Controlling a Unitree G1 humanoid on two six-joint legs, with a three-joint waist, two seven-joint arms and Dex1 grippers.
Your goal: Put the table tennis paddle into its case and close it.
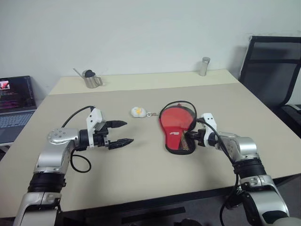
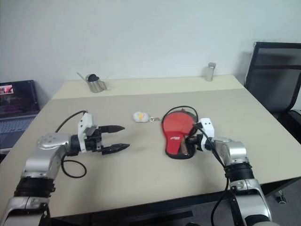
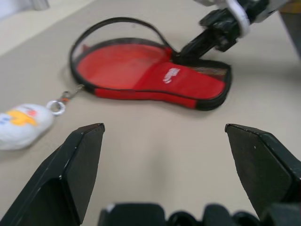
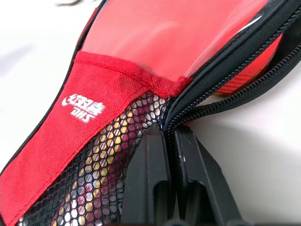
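The right claw (image 1: 190,137) is pinched shut on the zip edge of the case (image 1: 176,127), which lies on the table (image 1: 141,174) with the paddle (image 4: 244,70) inside. The left claw (image 1: 121,133) hovers wide open, empty, well left of it. A charm (image 1: 138,111) lies between them; nothing blocks the way.

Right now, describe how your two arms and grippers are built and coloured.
Both arms are silver-grey metal with black joint bands. The left gripper has two black, tapered, pointed fingers on a black base, topped by a white block, with a black cable looping from it back to the forearm. The right gripper has the same black fingers, a white block and black cables along the wrist.
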